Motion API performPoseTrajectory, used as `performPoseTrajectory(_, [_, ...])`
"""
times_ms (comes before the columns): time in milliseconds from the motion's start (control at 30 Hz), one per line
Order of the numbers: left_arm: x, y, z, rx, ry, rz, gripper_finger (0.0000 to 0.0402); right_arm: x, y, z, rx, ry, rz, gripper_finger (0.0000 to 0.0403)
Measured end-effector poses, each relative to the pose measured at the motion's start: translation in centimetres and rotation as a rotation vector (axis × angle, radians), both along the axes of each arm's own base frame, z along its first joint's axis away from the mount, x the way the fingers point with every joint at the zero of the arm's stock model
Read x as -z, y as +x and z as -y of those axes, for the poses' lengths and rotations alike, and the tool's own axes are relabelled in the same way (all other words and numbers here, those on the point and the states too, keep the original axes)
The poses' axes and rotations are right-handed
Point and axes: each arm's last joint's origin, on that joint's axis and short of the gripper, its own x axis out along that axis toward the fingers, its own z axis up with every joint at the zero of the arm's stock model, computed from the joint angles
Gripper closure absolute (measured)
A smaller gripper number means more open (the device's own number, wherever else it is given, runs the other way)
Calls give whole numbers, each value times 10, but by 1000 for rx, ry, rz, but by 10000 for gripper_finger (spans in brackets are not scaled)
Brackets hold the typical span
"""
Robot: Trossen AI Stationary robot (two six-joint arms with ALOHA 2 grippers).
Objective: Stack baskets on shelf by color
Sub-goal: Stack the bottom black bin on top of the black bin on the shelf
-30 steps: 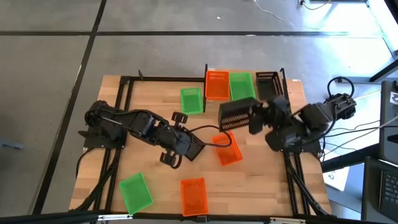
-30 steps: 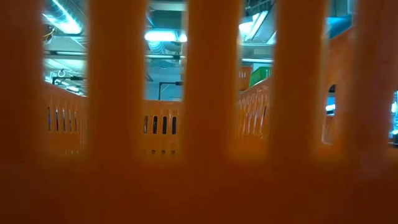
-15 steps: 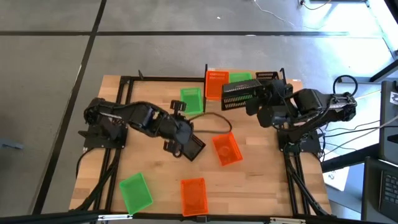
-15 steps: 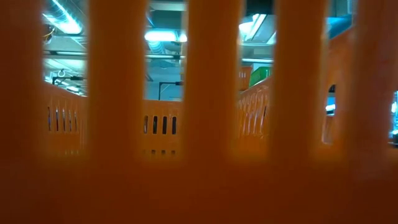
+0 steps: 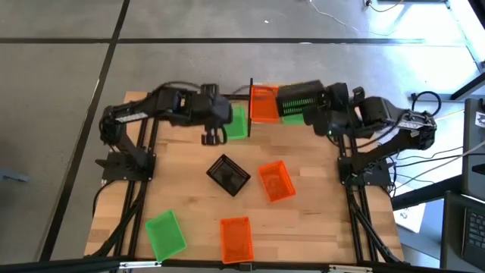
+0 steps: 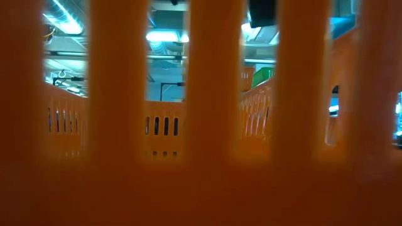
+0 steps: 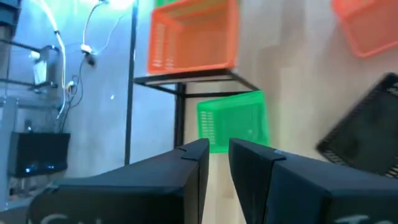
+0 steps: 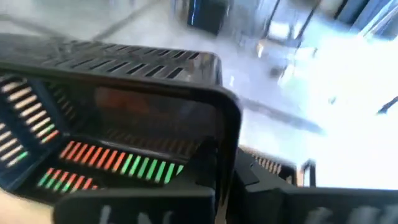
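High view: the right gripper has its fingers clenched on the wall of a black basket, carried tilted above the green basket on the shelf at the counter's far edge. The left gripper, fingers slightly parted and empty, hangs just beside a green basket to the left of the shelf. An orange basket sits on the shelf. On the counter lie another black basket, two orange and one green.
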Motion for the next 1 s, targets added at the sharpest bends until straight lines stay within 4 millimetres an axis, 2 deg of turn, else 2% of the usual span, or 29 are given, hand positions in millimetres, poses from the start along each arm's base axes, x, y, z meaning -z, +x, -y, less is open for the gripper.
performPoseTrajectory(133, [1, -1, -22, 21, -118, 13, 347, -1, -10, 11, -53, 146, -59, 403])
performPoseTrajectory(267, [2, -3, -33, 74, -323, 58, 347, -12, -26, 21, -53, 221, -16, 403])
performPoseTrajectory(400, [2, -3, -34, 114, -432, 79, 347, -33, -39, 28, -111, 200, -22, 403])
performPoseTrajectory(633, [1, -2, -30, 93, -476, 98, 347, -63, -61, 37, -235, 145, -68, 403])
performPoseTrajectory(800, [1, -2, -30, 68, -493, 118, 347, -64, -65, 44, -296, 126, -172, 403])
performPoseTrajectory(900, [1, -1, -30, 54, -503, 129, 347, -61, -64, 47, -407, 125, -278, 403])
performPoseTrajectory(1000, [1, -1, -30, 53, -504, 129, 347, -58, -63, 54, -433, 96, -388, 403])
